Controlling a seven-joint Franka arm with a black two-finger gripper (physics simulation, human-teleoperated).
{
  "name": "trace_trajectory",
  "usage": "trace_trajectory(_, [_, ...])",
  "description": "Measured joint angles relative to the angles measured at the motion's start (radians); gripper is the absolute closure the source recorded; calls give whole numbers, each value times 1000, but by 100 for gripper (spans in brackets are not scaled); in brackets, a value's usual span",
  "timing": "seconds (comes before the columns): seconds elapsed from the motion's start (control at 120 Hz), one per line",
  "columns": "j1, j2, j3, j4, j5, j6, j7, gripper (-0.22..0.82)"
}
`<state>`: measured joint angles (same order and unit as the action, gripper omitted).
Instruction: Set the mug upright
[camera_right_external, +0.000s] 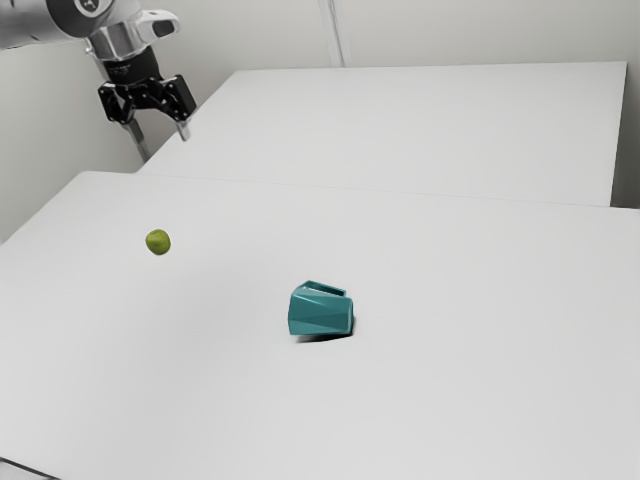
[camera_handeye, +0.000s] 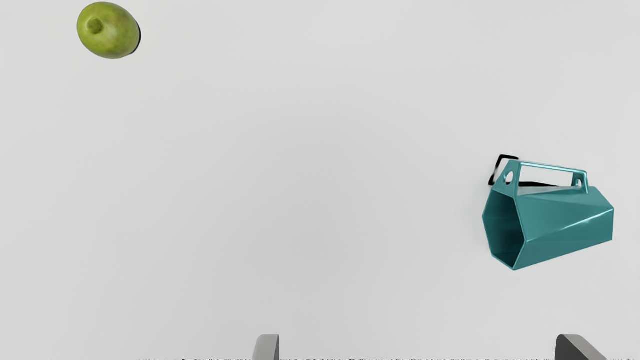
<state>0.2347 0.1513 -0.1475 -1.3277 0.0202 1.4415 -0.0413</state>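
My gripper (camera_right_external: 160, 140) is raised at the exterior view's upper left, well away from the mug, its two fingers wide apart. A teal faceted mug (camera_right_external: 321, 313) lies on its side on the white table, near the middle of that view. In the wrist view the gripper (camera_handeye: 417, 347) is open with nothing between its fingertips. There the mug (camera_handeye: 565, 220) shows its open mouth, and its handle runs along one side, clear of the table surface. The mug and the fingers are apart.
A green round fruit (camera_right_external: 158, 242) rests on the table (camera_right_external: 450, 400), toward the exterior view's left from the mug; the wrist view has the fruit (camera_handeye: 108, 31) too. Behind stands another white surface (camera_right_external: 400, 130), with pale walls around.
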Motion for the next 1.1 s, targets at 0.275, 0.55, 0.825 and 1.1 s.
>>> trace_trajectory(0.275, [-194,-95,249,-309,-171,100,20,0])
trace_trajectory(0.55, [-222,-115,310,-805,-727,417,207,0])
trace_trajectory(0.825, [-236,-82,328,-983,-1177,552,523,0])
trace_trajectory(1.1, [-244,-63,327,-1032,-1336,580,757,0])
